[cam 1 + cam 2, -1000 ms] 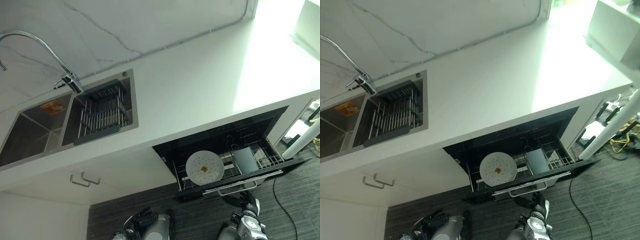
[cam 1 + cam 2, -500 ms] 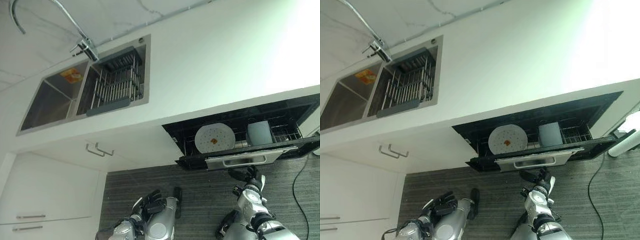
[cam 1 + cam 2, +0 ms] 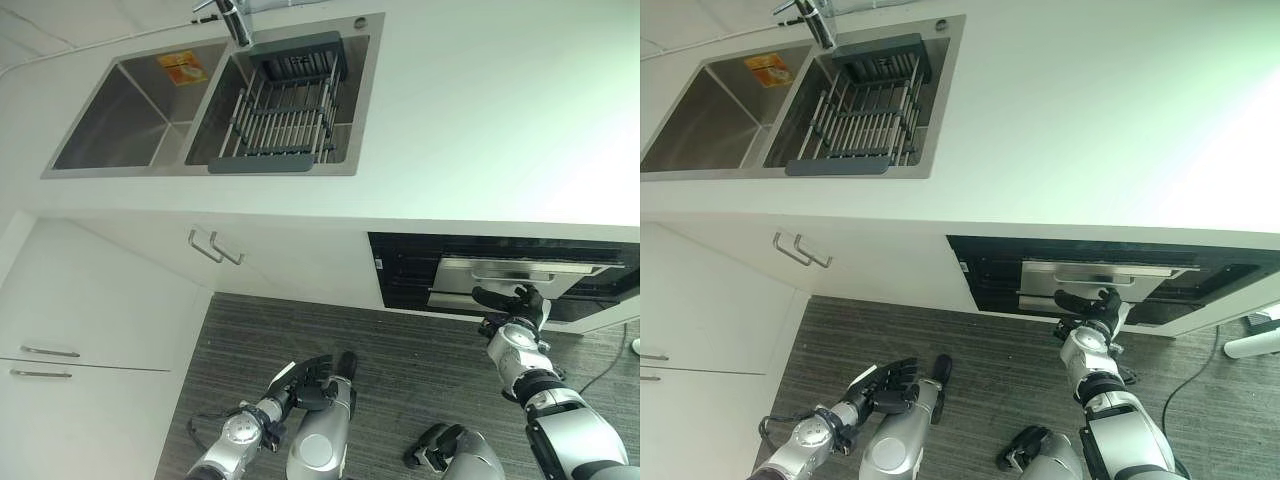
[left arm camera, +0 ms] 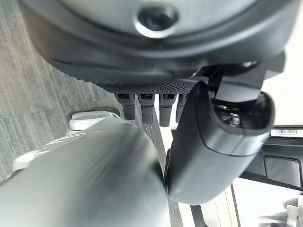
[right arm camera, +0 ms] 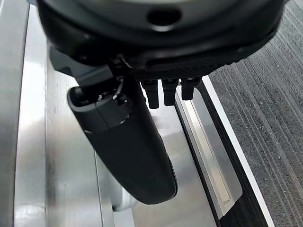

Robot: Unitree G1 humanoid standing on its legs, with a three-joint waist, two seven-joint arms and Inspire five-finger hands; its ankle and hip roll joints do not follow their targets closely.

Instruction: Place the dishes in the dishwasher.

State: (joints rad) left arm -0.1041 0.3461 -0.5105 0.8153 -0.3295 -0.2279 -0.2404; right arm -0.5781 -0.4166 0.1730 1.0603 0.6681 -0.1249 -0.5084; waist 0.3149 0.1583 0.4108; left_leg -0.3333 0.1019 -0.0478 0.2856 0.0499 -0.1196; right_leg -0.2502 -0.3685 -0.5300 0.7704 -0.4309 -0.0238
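The step in hand looks like the closing of the dishwasher drawer (image 3: 505, 275), which is sitting under the white desk (image 3: 480, 120) and is showing only its steel front panel and handle recess; no dishes are visible inside it from the head views, so presumably they are already loaded behind the panel, though that cannot be confirmed. To do this well, the robot should be pushing squarely on the middle of the panel with flat fingers, keeping the force straight into the cabinet so the drawer is not racking sideways, and easing off as the front comes flush with the dark frame around it, so that anything racked inside is not jolted.

The right hand (image 3: 1092, 305) is reaching up to the lower edge of the drawer front. In the right wrist view its fingers (image 5: 163, 92) are extending fairly straight toward the steel panel with the thumb lying alongside; they are not wrapping anything, and they appear to be at or just off the surface rather than gripping it.

The left hand (image 3: 315, 370) is hanging low above the dark floor (image 3: 400, 345), well apart from the dishwasher, with its fingers (image 4: 142, 106) loosely extended and holding nothing.

The sink (image 3: 215, 105) with its rack is sitting in the desk to the left, away from the action.
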